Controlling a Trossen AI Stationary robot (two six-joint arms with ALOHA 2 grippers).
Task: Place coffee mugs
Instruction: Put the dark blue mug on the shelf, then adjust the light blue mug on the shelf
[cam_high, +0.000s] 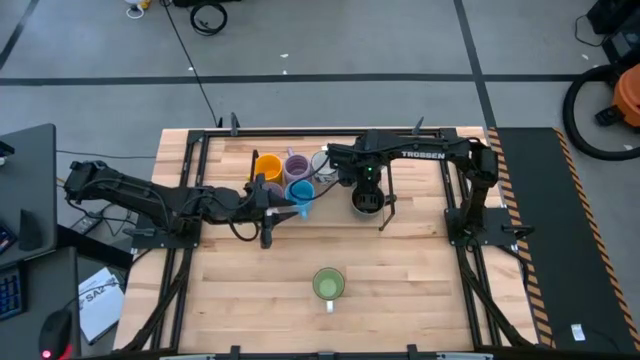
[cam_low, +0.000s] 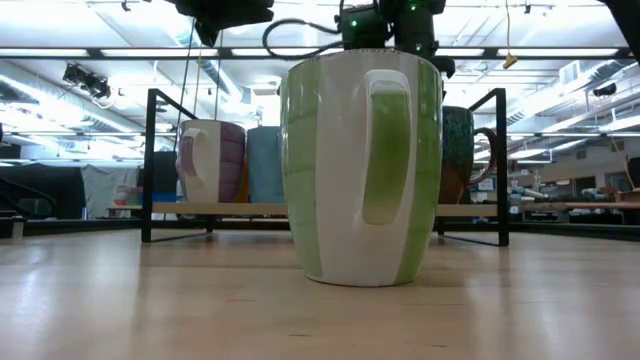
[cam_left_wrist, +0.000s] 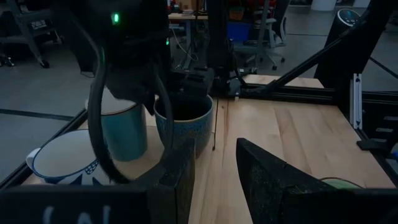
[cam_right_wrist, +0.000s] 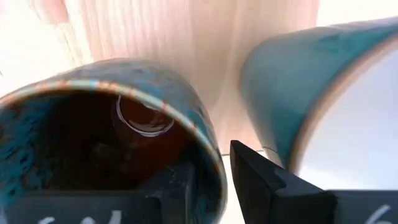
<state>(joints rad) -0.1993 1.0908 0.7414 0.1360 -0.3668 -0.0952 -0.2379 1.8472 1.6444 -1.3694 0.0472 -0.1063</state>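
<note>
A dark teal-and-brown mug is at the table's far middle, under my right gripper, which is opening around its wall. It also shows in the low view and the left wrist view. Left of it stand an orange mug, a lavender mug, a bright blue mug and a white patterned mug. A green mug stands alone near the front edge. My left gripper is open and empty, just near-side of the blue mug. My right gripper comes from above, pointing down, with one finger inside the dark mug and the other finger outside. The mug's wall at the rim is between them. The mug is upright, and its base looks level with the other mugs' bases.
A black metal frame runs along the table's far, left and right sides. A teal mug with a white inside stands close beside the dark mug. Bare wood lies between the mug cluster and the green mug, and to the right.
</note>
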